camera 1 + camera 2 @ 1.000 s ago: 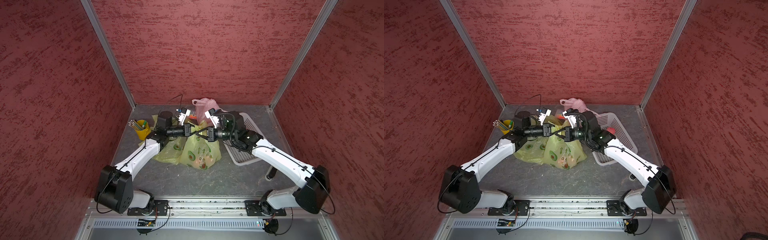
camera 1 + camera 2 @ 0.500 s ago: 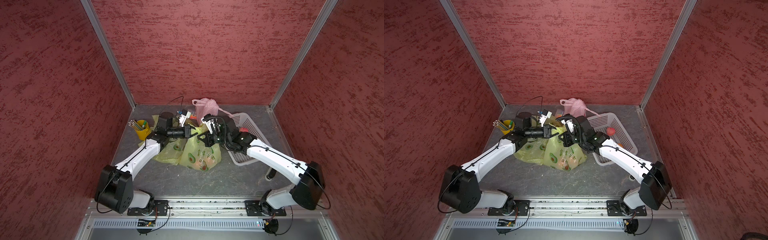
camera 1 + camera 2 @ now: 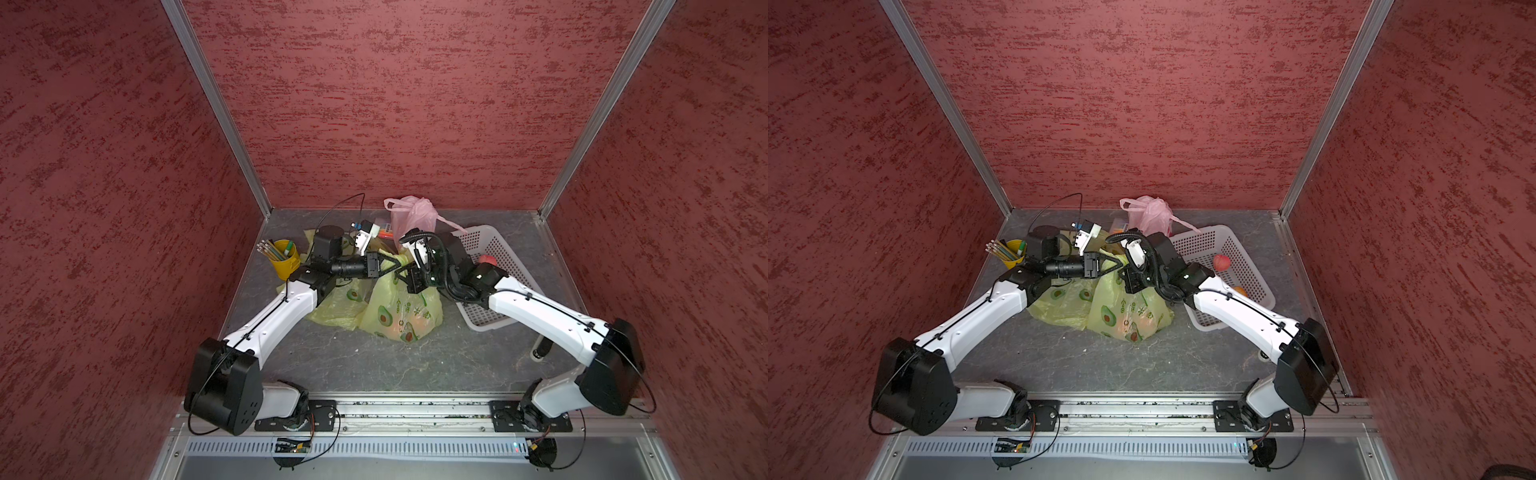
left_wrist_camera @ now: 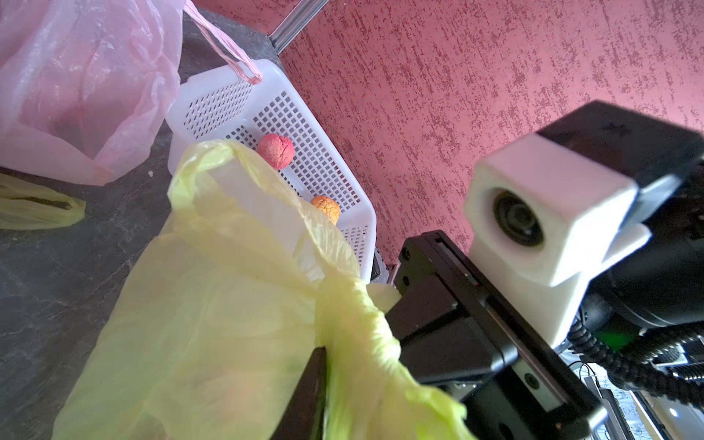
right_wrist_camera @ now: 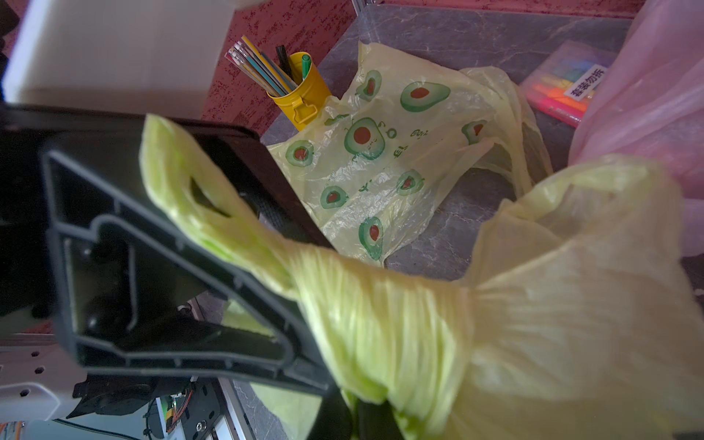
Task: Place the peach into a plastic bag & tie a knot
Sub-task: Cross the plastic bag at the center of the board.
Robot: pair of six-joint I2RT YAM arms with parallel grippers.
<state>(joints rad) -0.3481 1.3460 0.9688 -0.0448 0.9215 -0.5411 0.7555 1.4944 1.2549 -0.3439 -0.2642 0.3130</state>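
Observation:
The yellow-green avocado-print plastic bag point(image 3: 401, 309) stands on the grey floor between my arms. An orange fruit, the peach point(image 3: 417, 328), shows through its lower part in both top views. Its two handles are drawn up into twisted strands. My right gripper point(image 5: 356, 415) is shut on one strand just above the bag's mouth. My left gripper point(image 3: 397, 262) meets it there. The other handle point(image 5: 198, 198) lies between the left fingers point(image 4: 314, 384), whose jaws stand slightly apart. The far left finger is hidden behind plastic in the left wrist view.
A white mesh basket point(image 3: 513, 270) at the right holds a red fruit point(image 3: 487, 261) and an orange one point(image 3: 1239, 291). A pink bag point(image 3: 411, 216) stands behind. A yellow pencil cup point(image 3: 284, 259), an empty avocado bag point(image 3: 340, 307) and a marker box point(image 5: 564, 87) lie left.
My right gripper has come down a little with its handle and turned slightly. The left jaws have parted a little round their handle.

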